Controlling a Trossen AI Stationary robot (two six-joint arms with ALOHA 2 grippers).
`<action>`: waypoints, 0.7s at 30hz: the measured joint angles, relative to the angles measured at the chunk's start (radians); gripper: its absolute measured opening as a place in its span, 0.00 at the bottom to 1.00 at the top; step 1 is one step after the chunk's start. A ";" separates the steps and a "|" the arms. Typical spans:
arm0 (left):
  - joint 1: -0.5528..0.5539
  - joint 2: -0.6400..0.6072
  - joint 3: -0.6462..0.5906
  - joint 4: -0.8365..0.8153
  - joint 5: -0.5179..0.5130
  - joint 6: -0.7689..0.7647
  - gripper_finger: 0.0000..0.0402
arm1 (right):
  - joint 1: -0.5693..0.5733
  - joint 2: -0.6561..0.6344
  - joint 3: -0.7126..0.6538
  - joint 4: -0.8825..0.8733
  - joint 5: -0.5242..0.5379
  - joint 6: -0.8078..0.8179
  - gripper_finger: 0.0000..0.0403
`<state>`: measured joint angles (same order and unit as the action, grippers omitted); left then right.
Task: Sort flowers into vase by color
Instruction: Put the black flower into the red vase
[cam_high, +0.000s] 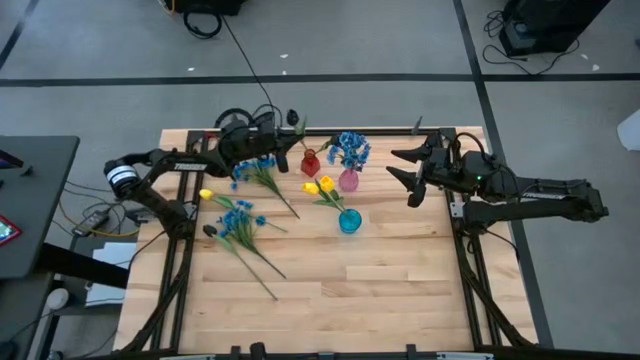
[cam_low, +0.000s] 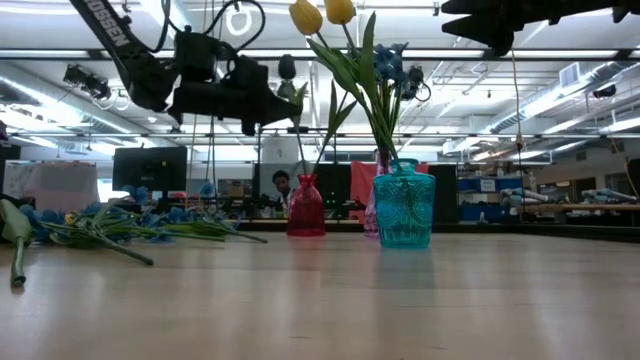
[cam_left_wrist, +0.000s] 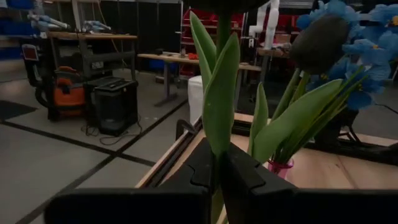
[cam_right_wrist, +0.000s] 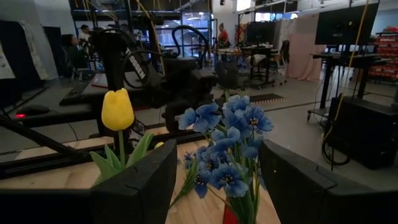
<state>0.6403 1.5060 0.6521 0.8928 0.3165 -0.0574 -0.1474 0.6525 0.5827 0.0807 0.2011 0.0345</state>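
Note:
My left gripper (cam_high: 276, 152) hangs over the table's far left, shut on a leafy green stem whose dark bloom (cam_high: 293, 118) points toward the far edge. Just past it stands a red vase (cam_high: 310, 162) with a dark bud (cam_left_wrist: 320, 40) on a leafy stem in it. A pink vase (cam_high: 348, 181) holds blue blossoms (cam_high: 350, 148). A teal vase (cam_high: 349, 221) holds yellow tulips (cam_high: 318, 186). More blue sprays (cam_high: 240, 220), a yellow bud (cam_high: 205, 194) and a dark bloom (cam_high: 209, 230) lie flat on the table's left. My right gripper (cam_high: 408, 178) hovers open to the right of the vases. My left gripper pinches the green stem (cam_left_wrist: 219, 163) between its two fingers, below a long leaf (cam_left_wrist: 217, 93). The flower is lifted clear of the table (cam_low: 287, 68), with the stem rising past the fingers and its bloom partly in the wrist view.
The three vases stand close together at the table's far middle. Loose stems (cam_low: 110, 232) spread over the left half. Bare wood (cam_high: 380, 290) fills the near and right parts. The table's frame rails (cam_high: 462, 250) run along both sides. People sit in the room behind (cam_low: 281, 183).

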 joint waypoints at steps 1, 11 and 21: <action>0.000 0.005 0.000 0.001 0.003 0.000 0.05 | 0.000 0.000 0.000 0.000 0.000 0.000 0.58; -0.001 0.020 0.000 -0.005 0.019 0.020 0.24 | 0.000 0.000 0.000 0.000 0.004 0.000 0.58; 0.008 -0.051 0.000 -0.071 -0.015 0.079 0.51 | 0.000 0.000 0.000 0.000 0.004 0.015 0.58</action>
<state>0.6485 1.4548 0.6518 0.8219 0.3017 0.0221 -0.1474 0.6525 0.5827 0.0803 0.2050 0.0494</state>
